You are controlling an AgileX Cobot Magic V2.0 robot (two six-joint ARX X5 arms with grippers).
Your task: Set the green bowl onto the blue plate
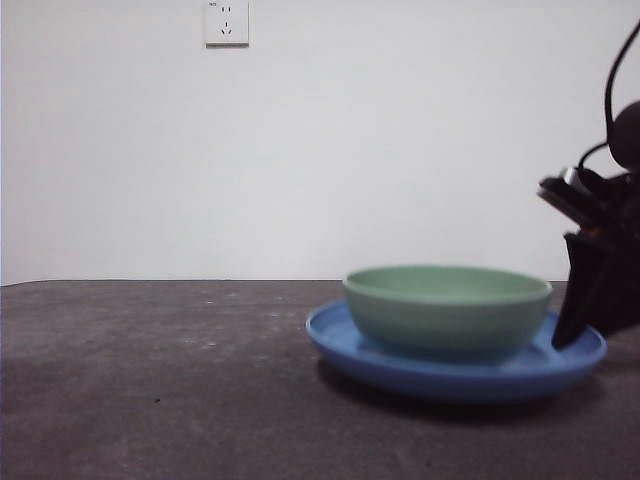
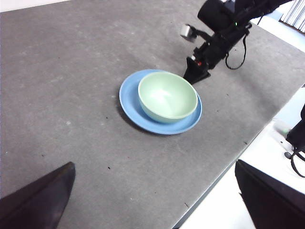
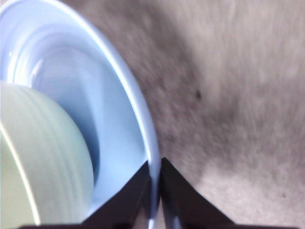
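Mint-green ceramic, the green bowl (image 1: 447, 308) sits upright inside the blue plate (image 1: 345, 345), resting on its floor and a bit off centre, toward the side away from the right gripper (image 3: 154, 172). That gripper is low at the plate's edge: in the right wrist view its two black jaws stand nearly together with the plate's raised rim (image 3: 143, 124) running into the thin slit between them, so it looks clenched on the blue plate's rim, jaws almost touching; the bowl's ridged outer wall (image 3: 43, 157) is just beside the jaws but apart from them. In the front view the same arm comes in dark from the right edge, its tip (image 1: 572, 322) down at the plate's right rim. From the left wrist view the right gripper (image 2: 196, 76) touches the plate edge farthest from the left gripper (image 2: 152, 200), which hangs well apart from plate and bowl, high over the grey tabletop (image 2: 71, 95), jaws spread wide, released, holding nothing. White wall socket (image 1: 226, 22) behind the tabletop.
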